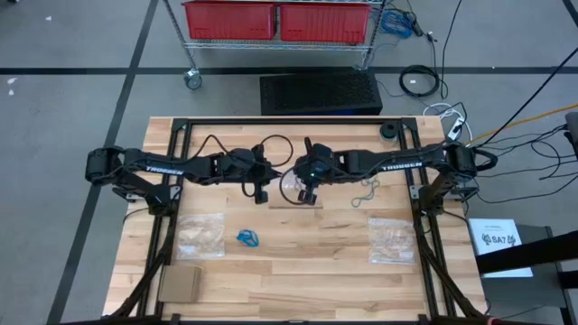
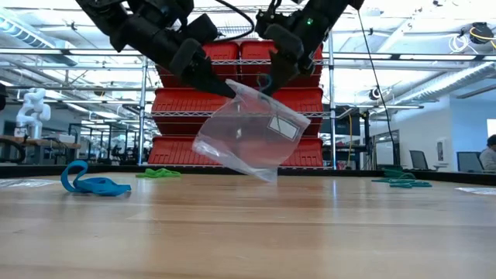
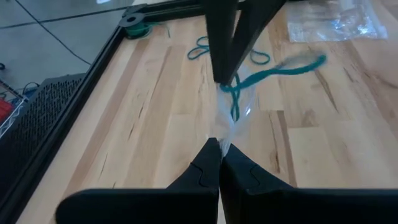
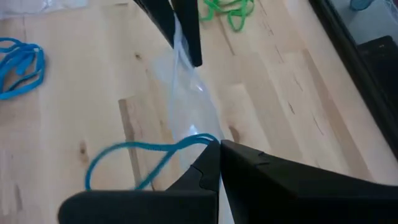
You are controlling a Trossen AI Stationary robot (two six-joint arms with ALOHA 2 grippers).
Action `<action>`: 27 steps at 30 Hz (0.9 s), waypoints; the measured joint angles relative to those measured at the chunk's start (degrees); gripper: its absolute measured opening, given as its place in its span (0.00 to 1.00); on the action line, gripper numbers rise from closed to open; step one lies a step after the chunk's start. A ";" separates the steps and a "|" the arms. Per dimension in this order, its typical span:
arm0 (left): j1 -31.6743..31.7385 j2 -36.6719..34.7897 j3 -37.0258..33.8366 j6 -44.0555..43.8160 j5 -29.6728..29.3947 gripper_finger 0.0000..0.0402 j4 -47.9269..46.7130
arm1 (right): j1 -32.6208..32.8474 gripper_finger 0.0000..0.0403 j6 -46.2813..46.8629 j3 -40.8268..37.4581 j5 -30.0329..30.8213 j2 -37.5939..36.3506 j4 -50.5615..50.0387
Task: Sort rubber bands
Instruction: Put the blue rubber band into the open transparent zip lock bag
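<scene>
A clear plastic bag [image 2: 252, 132] hangs between my two grippers over the table's middle, and it also shows in the high view [image 1: 289, 191]. My left gripper [image 1: 260, 190] is shut on the bag's upper edge. My right gripper [image 1: 309, 191] is shut on a grey-teal rubber band [image 3: 292, 67] right above the bag's mouth. More grey-teal bands [image 1: 366, 188] lie on the table to the right. Blue bands [image 1: 248, 237] lie nearer the front. Green bands [image 4: 227, 11] lie on the table beyond the left gripper. My left gripper pinches the bag's top edge [image 3: 219, 134] between its two fingers, at the bag's upper left corner [image 2: 226, 87]. The fingers slant down from the table's left. The bag hangs tilted below them; I cannot tell whether its lower corner [image 2: 267, 175] touches the table. My right gripper pinches one end of the grey-teal band [image 4: 200, 139] between its fingertips, slanting down from the table's right. The band's loop trails free to one side, and a strand [image 3: 235, 102] hangs down at the bag's mouth. I cannot tell whether the fingers also touch the bag.
Two flat clear bags lie near the front, one at the left [image 1: 200, 235] and one at the right [image 1: 391, 239]. A brown card [image 1: 181, 284] lies at the front left corner. The black frame rails [image 1: 280, 122] run along the table's far side and ends.
</scene>
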 joint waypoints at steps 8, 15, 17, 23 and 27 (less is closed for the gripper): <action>-0.32 0.00 0.09 -1.48 -0.09 0.00 0.39 | 0.33 0.00 -0.64 0.00 -3.06 0.02 1.89; -0.56 0.00 0.11 -1.44 -0.26 0.00 0.90 | -0.81 0.00 -1.07 0.00 -5.09 1.62 2.27; -0.56 0.00 0.11 -1.44 -0.26 0.00 0.90 | -1.56 0.00 -1.03 0.00 -7.71 2.63 2.88; -0.51 0.00 0.11 -1.33 0.52 0.00 0.87 | -3.28 0.05 -0.20 -0.02 -8.80 4.90 3.20; -0.66 0.00 0.11 -1.04 0.89 0.00 0.87 | -3.42 0.18 -0.48 0.00 -8.73 3.99 3.33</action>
